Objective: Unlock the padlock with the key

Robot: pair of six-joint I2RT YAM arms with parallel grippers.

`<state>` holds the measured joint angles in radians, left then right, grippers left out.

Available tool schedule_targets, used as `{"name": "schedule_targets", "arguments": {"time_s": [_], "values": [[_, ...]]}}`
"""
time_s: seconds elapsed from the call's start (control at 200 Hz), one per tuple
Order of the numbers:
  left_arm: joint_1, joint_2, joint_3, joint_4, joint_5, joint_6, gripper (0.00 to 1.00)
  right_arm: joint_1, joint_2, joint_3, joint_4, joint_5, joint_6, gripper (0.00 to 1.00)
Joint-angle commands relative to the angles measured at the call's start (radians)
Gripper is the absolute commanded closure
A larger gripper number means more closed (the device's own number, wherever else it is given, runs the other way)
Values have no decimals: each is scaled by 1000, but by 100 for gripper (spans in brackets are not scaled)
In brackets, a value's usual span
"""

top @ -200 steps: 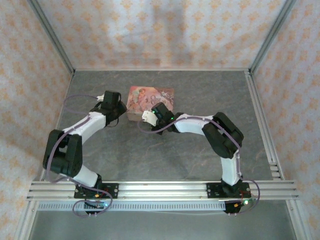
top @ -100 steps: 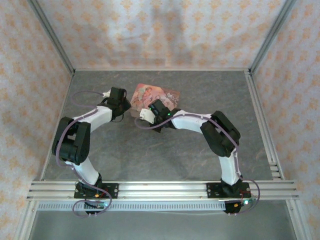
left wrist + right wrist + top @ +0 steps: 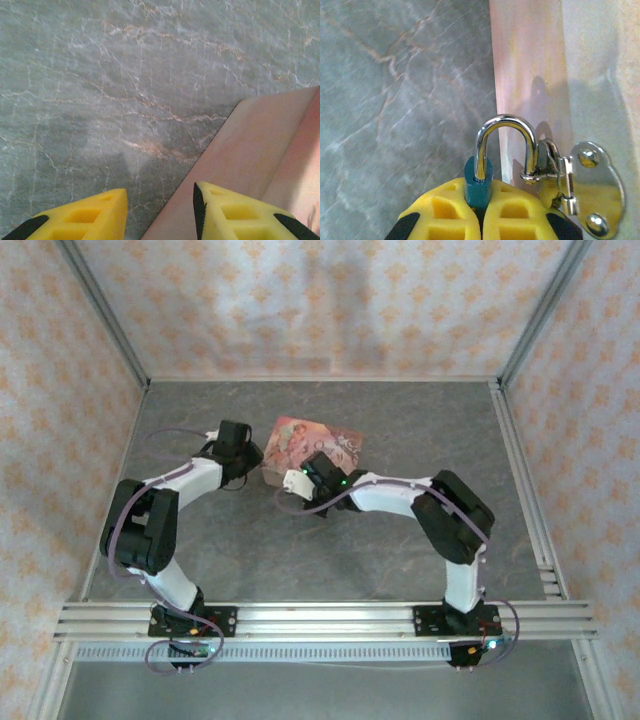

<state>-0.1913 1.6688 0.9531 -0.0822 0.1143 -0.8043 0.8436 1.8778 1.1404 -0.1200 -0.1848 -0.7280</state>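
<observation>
Grey marbled counter (image 3: pixel 250 540), papered walls on three sides; pink tin (image 3: pixel 300 435) sits toward the far edge, about centre. Your right claw (image 3: pixel 481 212) is clamped on the blue padlock (image 3: pixel 477 182) body; shackle (image 3: pixel 506 120) threaded through the tin's hasp (image 3: pixel 542 160). Left claw (image 3: pixel 160 212) stands apart, astride the tin's left edge. Risks: pull on the lock and the tin likely drags or tips; pads seem to cover the lock's lower end, leaving the key little way in. Open counter lies toward the near edge and both side edges; far edge tighter.
</observation>
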Motion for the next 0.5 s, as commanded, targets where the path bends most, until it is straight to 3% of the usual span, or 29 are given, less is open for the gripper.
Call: {"name": "schedule_targets", "arguments": {"time_s": [0.0, 0.24, 0.405, 0.495], "values": [[-9, 0, -21, -22, 27, -4, 59, 21, -62, -55, 131, 45, -75, 100], [-14, 2, -21, -22, 33, -14, 59, 22, -10, 24, 86, 60, -254, 100], [-23, 22, -7, -24, 36, -15, 59, 17, -7, 82, -70, 25, -280, 100], [-24, 34, 4, -29, 38, -16, 59, 5, -48, 7, -35, 15, -268, 100]]}}
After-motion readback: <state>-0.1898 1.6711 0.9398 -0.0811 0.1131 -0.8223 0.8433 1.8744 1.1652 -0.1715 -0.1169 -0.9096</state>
